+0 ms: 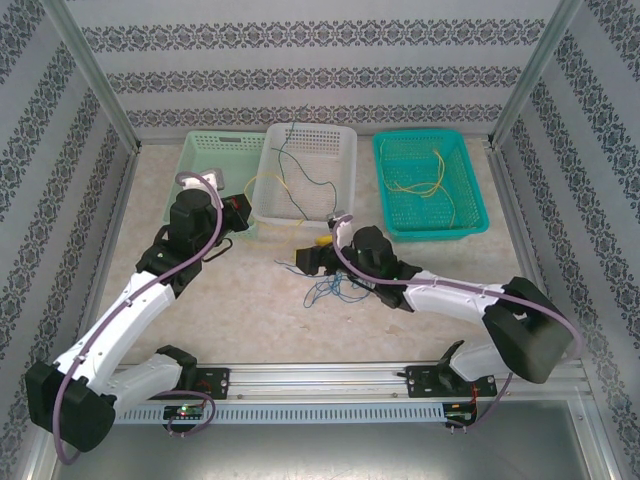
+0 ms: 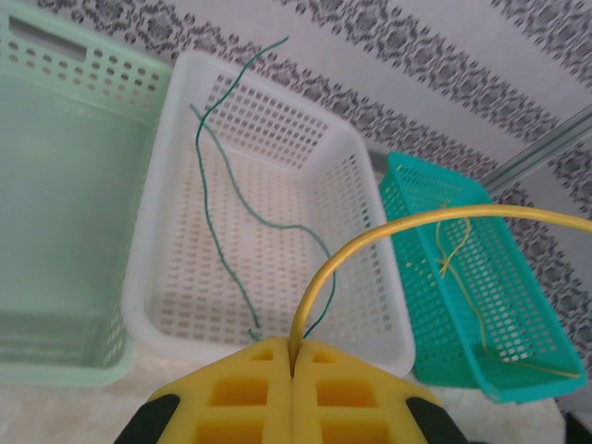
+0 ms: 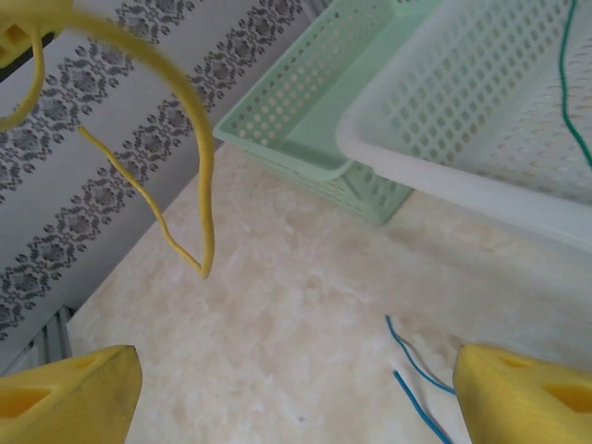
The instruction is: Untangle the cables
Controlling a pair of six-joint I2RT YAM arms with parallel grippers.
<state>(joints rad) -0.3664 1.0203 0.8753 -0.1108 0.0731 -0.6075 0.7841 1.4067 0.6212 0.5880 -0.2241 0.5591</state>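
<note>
left fingers (image 2: 245, 388) pinched shut on a yellow cable (image 2: 370, 242) that loops off toward 3 o'clock, right fingers (image 3: 65, 393) spread wide, holding nothing, above blue cables (image 3: 412, 356) on the desk (image 1: 260, 310), green cable (image 2: 215, 222) lying in the white basket (image 2: 185, 350) at 12 o'clock

High fixed view looking down and forward, both wrist views close, low, sharing the white basket (image 2: 268, 120)
</note>
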